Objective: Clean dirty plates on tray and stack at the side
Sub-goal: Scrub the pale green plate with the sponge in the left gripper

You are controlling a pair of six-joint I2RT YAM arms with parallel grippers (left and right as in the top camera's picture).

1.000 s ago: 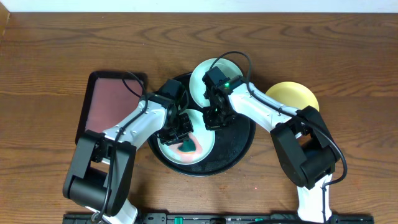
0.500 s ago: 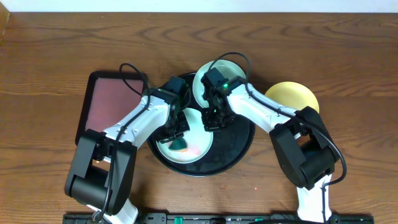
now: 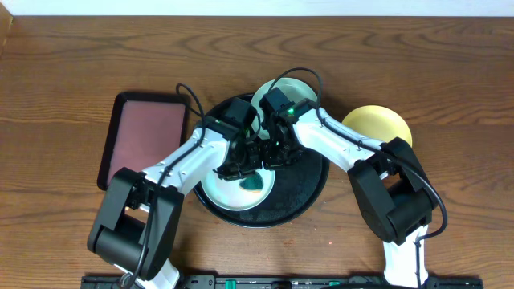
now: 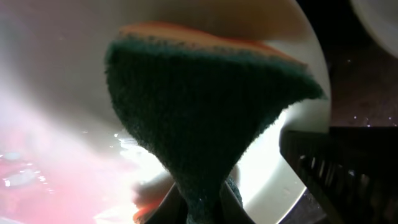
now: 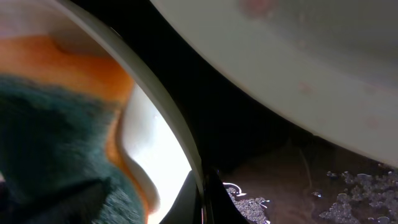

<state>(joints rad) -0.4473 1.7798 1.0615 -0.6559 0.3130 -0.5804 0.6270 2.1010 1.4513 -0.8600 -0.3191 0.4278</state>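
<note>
A light turquoise plate (image 3: 221, 186) lies at the front left of the round black tray (image 3: 309, 181). My left gripper (image 3: 241, 167) is shut on a green and orange sponge (image 3: 254, 185) and presses it onto that plate. In the left wrist view the sponge (image 4: 205, 106) fills the middle over the plate (image 4: 56, 81), which has a pink smear at the lower left. My right gripper (image 3: 274, 155) is shut on this plate's rim (image 5: 163, 102). A second turquoise plate (image 3: 277, 95) rests at the tray's back edge. The pale yellow plate (image 3: 379, 124) lies on the table to the right.
A rectangular black tray with a reddish-brown inside (image 3: 144, 136) sits to the left of the round tray. Both arms meet over the round tray's middle. Wet specks lie on the tray floor (image 5: 298, 186) in the right wrist view.
My left gripper has swept the sponge to the right across the plate, toward my right gripper. The red smear shows less. My right gripper has kept its hold on the rim.
</note>
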